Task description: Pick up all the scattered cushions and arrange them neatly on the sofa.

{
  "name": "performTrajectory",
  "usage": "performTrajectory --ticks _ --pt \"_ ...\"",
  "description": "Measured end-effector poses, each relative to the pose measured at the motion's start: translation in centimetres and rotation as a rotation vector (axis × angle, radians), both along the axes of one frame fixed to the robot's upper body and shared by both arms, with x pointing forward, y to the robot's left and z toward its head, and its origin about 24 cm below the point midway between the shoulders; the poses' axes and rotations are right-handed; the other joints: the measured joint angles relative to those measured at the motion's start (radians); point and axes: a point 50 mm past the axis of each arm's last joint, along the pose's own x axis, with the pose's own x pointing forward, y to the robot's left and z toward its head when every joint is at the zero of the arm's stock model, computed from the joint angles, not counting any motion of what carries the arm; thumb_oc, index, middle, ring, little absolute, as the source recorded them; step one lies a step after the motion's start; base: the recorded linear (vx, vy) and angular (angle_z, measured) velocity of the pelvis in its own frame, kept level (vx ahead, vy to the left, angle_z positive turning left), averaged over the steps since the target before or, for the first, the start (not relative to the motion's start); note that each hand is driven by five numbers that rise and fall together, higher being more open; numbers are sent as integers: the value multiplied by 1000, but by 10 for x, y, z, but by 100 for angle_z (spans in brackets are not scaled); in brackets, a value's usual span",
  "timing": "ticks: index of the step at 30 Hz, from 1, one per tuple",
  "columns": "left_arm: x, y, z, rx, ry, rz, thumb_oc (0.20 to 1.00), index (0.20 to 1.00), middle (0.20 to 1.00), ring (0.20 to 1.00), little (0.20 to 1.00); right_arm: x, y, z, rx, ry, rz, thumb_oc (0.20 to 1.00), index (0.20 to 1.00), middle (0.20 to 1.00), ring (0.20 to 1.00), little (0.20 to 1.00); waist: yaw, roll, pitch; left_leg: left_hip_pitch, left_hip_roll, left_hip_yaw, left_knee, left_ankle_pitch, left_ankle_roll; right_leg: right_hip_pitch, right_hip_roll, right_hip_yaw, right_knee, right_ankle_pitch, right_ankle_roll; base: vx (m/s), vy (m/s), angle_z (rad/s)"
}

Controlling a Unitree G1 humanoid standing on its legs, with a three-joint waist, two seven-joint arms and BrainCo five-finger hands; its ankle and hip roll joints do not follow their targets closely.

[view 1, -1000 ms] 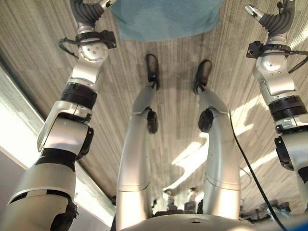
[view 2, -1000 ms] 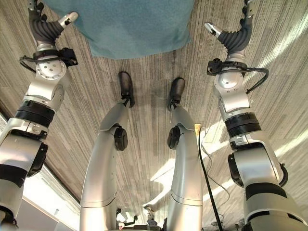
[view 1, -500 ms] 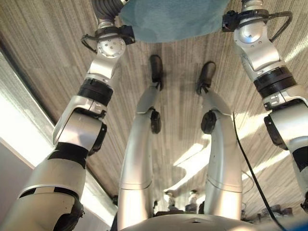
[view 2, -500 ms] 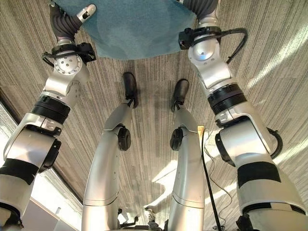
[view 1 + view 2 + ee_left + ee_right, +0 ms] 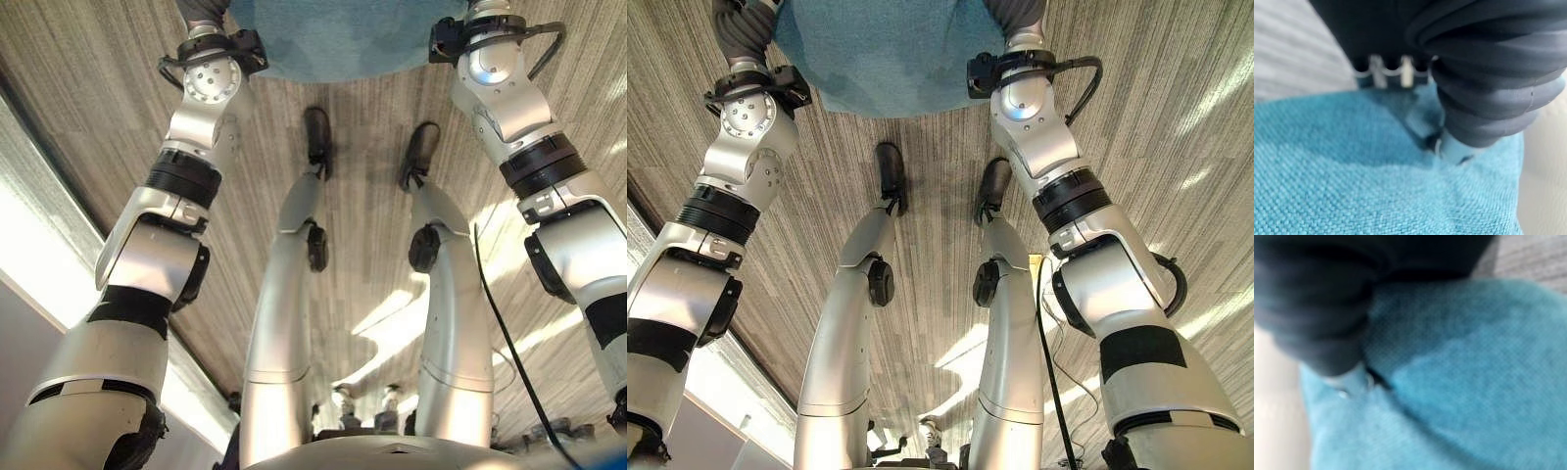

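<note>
A teal woven cushion [image 5: 338, 39] is at hand height just ahead of me, and its near edge shows in both eye views. My left hand [image 5: 740, 24] is at the cushion's left side. In the left wrist view the cushion [image 5: 1352, 171] lies right under that hand [image 5: 1474, 73]: the thumb presses into the cloth and the fingers [image 5: 1380, 73] are at the far edge, closing on it. My right hand [image 5: 1014, 12] is against the cushion's right side. In the right wrist view its dark cover [image 5: 1312, 308] lies on the teal cloth [image 5: 1474, 382].
The striped wood-grain floor [image 5: 88, 88] runs out on both sides of the cushion. A pale raised strip [image 5: 39, 255] crosses it on my left. Bright sun patches [image 5: 402, 323] lie on the floor to my lower right.
Both arms have swung inward from wide apart. The hands, which hung beside the cushion a second ago, now sit on its left and right edges.
</note>
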Motion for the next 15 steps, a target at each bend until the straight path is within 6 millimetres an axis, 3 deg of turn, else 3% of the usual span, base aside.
performTrajectory --ticks 4,7,9,11,15 --pt "-4 -1 0 -9 -21 -29 200 200 200 200 200 -2 -10 4 -25 -12 -7 200 200 200 200 200 -2 -1 0 45 -7 5 -85 39 -8 20 -2 -2 -35 11 -2 -11 -88 9" --pt "-10 0 -11 -21 -31 -70 200 200 200 200 200 -7 -16 -7 -18 -13 13 200 200 200 200 200 -6 -3 3 107 -11 3 -156 67 -15 66 0 -7 -66 17 -8 -13 -118 7" --pt "-17 3 -40 -40 -3 -110 200 200 200 200 200 -8 -23 -42 -1 46 30 200 200 200 200 200 -23 -4 37 255 -15 -22 -223 86 -27 210 3 -28 -102 14 -10 -11 -129 10" --pt "-25 0 -84 -68 58 -156 200 200 200 200 200 -14 -28 -93 32 124 46 200 200 200 200 200 -37 -12 -72 288 -23 -37 -258 87 -34 227 3 -24 -97 -12 3 -3 -109 14" --pt "-42 -10 -109 -155 48 -241 200 200 200 200 200 -29 -43 -127 89 150 41 200 200 200 200 200 -42 -11 -95 397 -23 -43 -270 83 -43 325 2 -26 -79 -35 11 19 -142 6"
